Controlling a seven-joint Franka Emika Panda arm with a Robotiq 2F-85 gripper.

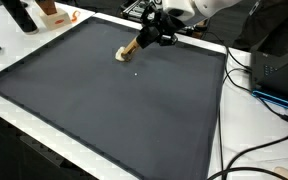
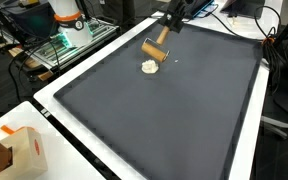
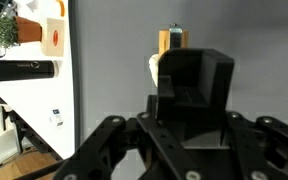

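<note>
Closest to the wrist lens, the tool (image 3: 189, 88) fills the lower frame with its black links and a dark block that hides most of what lies past it. Beyond that block a wooden piece (image 3: 172, 41) stands out, with a white lump (image 3: 156, 68) against its side. In both exterior views the tool (image 1: 150, 38) (image 2: 172, 24) hangs over the far part of a dark mat (image 1: 114, 115) (image 2: 189, 115), which covers nearly the whole white table (image 1: 236, 125) (image 2: 69, 135). Its jaws are clamped on the upper end of the wooden piece (image 1: 132, 47) (image 2: 156, 49). That piece slants down and away from the tool toward the mat. The white lump (image 1: 121, 55) (image 2: 150, 67) sits on the mat at the lower end of the piece, so it is just below and ahead of the jaws. Whether lump and wood are joined or only touching I cannot tell. A tiny pale speck (image 1: 136, 72) (image 2: 176, 57) lies on the mat near the lump, apart from it. Cables (image 1: 259, 150) trail over the table beside the mat in an exterior view. A white and orange box (image 2: 22, 150) stands off the mat at the near corner in an exterior view. The wrist view also shows a black cylinder (image 3: 24, 68) standing on the table beside the mat, well apart from the tool.
</note>
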